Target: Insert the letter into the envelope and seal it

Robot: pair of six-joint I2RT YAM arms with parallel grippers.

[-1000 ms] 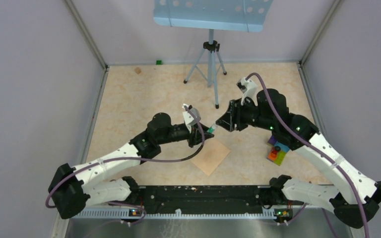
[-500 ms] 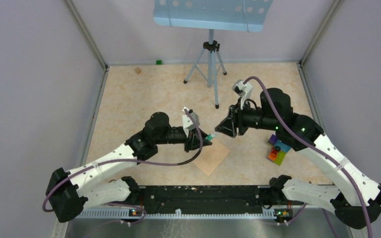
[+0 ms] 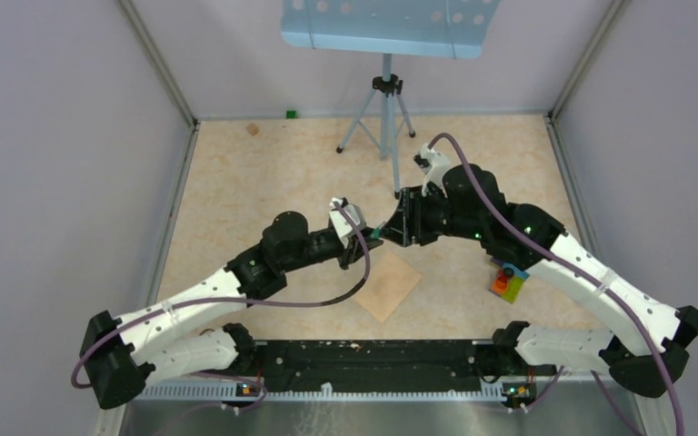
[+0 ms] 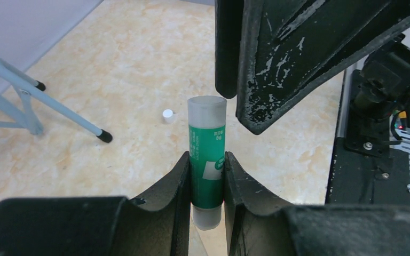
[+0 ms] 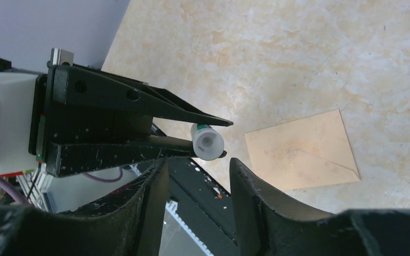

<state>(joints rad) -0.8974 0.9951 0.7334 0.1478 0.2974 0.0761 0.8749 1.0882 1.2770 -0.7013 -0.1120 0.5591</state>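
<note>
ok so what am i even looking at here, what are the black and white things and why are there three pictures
These are two robot arms, the left arm and the right arm, bolted at the near edge of a table. The wide picture comes from a fixed camera above and behind them. The other two come from a small camera on each wrist, looking along that arm's own tool. The left tool is clamped on a green glue stick. The right tool is open and faces the stick's white end. On the table are a flat tan envelope, a coloured block and a tripod stand.
</note>
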